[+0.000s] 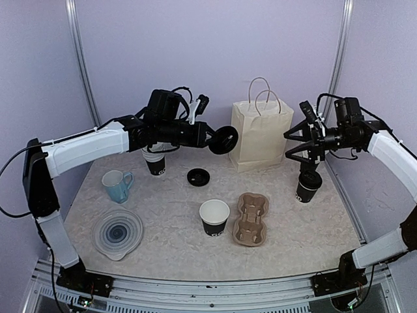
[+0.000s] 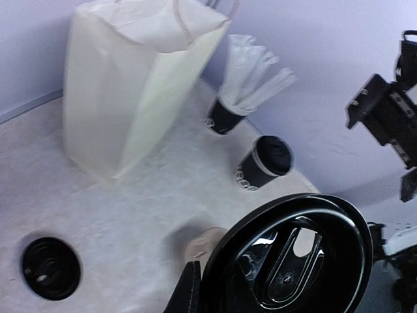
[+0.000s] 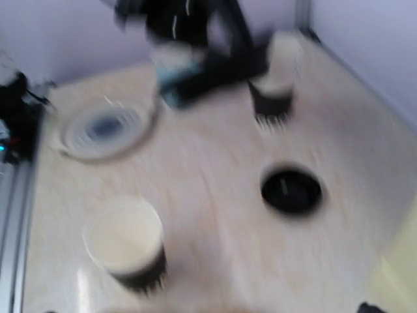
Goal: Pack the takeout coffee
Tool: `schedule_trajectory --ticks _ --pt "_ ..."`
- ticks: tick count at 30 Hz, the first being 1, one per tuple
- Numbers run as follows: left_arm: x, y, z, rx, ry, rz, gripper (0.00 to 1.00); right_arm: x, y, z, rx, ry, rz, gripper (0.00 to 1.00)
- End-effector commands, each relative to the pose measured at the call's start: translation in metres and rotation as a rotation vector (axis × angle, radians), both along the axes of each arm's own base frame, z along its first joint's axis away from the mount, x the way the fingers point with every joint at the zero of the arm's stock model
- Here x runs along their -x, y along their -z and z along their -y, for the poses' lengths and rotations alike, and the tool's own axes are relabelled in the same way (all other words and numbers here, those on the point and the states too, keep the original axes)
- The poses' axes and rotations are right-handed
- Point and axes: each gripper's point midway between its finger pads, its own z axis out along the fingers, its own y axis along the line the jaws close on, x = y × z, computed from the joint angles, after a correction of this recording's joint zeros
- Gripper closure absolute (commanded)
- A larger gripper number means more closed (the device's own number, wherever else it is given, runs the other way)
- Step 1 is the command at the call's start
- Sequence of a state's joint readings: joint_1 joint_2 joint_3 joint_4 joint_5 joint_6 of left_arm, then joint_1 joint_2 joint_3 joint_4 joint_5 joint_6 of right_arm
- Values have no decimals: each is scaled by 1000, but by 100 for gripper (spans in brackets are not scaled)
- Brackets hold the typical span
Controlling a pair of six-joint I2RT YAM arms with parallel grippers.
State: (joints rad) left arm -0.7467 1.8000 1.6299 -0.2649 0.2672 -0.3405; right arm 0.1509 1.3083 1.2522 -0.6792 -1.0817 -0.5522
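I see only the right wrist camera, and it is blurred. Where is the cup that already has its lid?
Observer: The lidded cup stands near the right edge of the table, close to the open right gripper.
Operator: Is the left gripper holding something?
Observer: Yes, it is shut on a black lid, raised above the table.
Operator: And the carrier tray?
Observer: It lies empty, beside the lidless cup.

Overhead, wrist views; shared loose lid (image 1: 197, 176)
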Motion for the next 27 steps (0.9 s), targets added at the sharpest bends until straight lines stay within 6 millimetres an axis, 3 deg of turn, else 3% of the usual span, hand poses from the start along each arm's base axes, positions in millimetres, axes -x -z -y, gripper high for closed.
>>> schedule_trajectory --ticks 1,5,15,21,27 --pt "54 -54 23 364 259 -8 90 23 -45 -38 -88 -128 76 0" --pt "72 -75 18 515 315 -35 90 27 -64 -69 -70 -143 183 0" --pt "85 -87 18 730 370 -117 91 17 -67 -128 -28 -134 178 0" --pt "82 -87 21 756 344 -116 91 24 -71 -147 -28 -147 182 0" --pt "79 -83 23 767 336 -129 91 29 -82 -152 -76 -165 138 0"
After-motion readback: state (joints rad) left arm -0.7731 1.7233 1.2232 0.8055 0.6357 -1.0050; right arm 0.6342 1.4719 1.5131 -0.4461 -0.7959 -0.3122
